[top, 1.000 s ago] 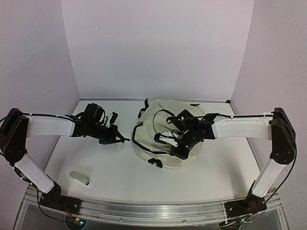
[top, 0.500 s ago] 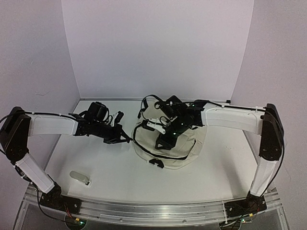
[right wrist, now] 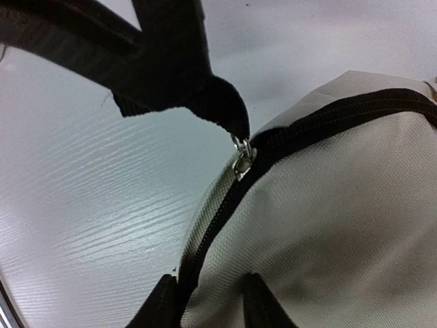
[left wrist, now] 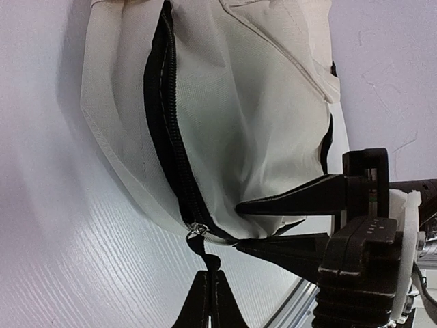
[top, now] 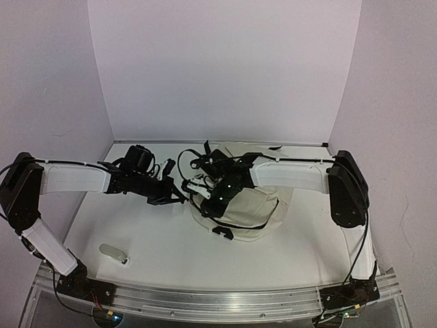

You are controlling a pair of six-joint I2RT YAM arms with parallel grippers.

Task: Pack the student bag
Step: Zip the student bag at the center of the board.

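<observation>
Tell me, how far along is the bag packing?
Done: the zipper looks closed where visible, so most filling may be over. In hand: left gripper pinches the zipper pull; right gripper straddles the student bag edge. Left: one small object lies unpacked on the table.

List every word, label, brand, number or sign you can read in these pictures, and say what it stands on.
None: no text can be read.
The student bag is plain cream fabric with a black zipper, no logo or label showing.
Small marks on the right end effector are too small to read.
</observation>
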